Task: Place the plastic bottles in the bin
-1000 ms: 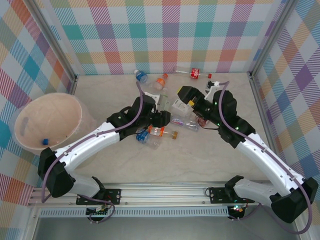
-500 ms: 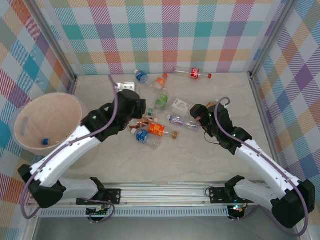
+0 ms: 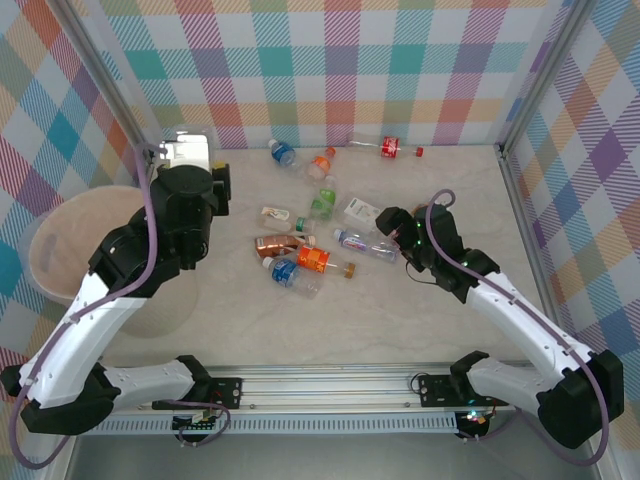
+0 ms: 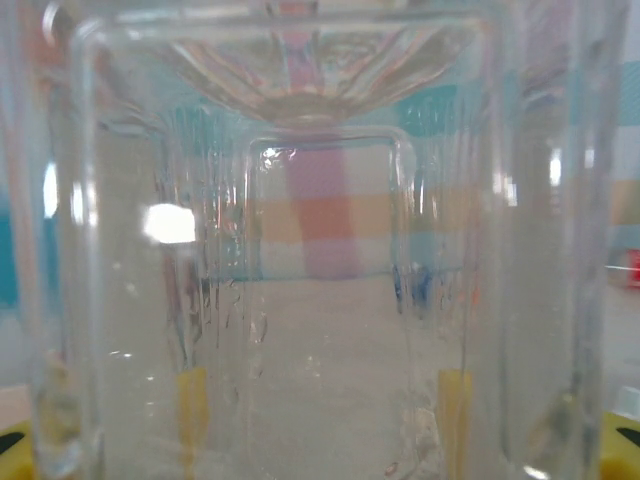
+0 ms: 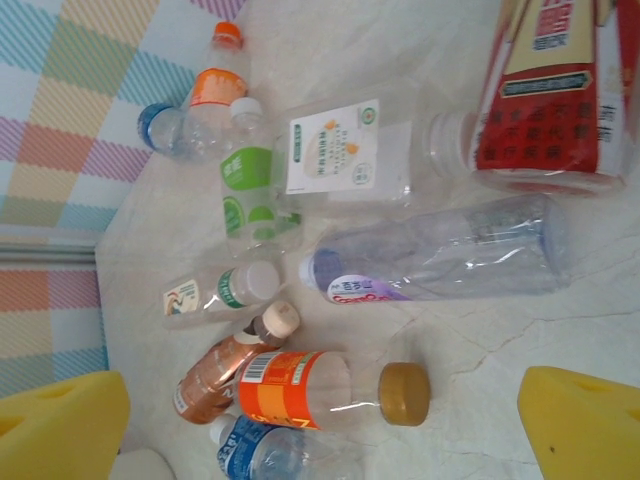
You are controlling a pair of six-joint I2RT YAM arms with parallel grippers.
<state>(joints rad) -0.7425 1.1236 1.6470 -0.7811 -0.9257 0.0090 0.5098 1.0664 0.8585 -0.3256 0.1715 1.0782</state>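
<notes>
Plastic bottles (image 3: 315, 260), about ten, lie scattered on the worktop (image 3: 450, 180) in the top view, well apart from the bin (image 3: 40, 250) at left. The left arm holds a clear bottle (image 3: 190, 152) up near the bin's far rim.

Left wrist: the left fingers (image 4: 622, 452) are clamped on that clear, unlabelled bottle.

Right wrist: the right fingers (image 5: 585, 420) stand wide apart and empty above a red-labelled bottle (image 5: 560, 100) whose print is Chinese, and an orange-labelled bottle (image 5: 300, 390) showing a barcode.

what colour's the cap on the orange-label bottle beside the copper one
Golden-brown cap; right wrist view shows it best.
</notes>
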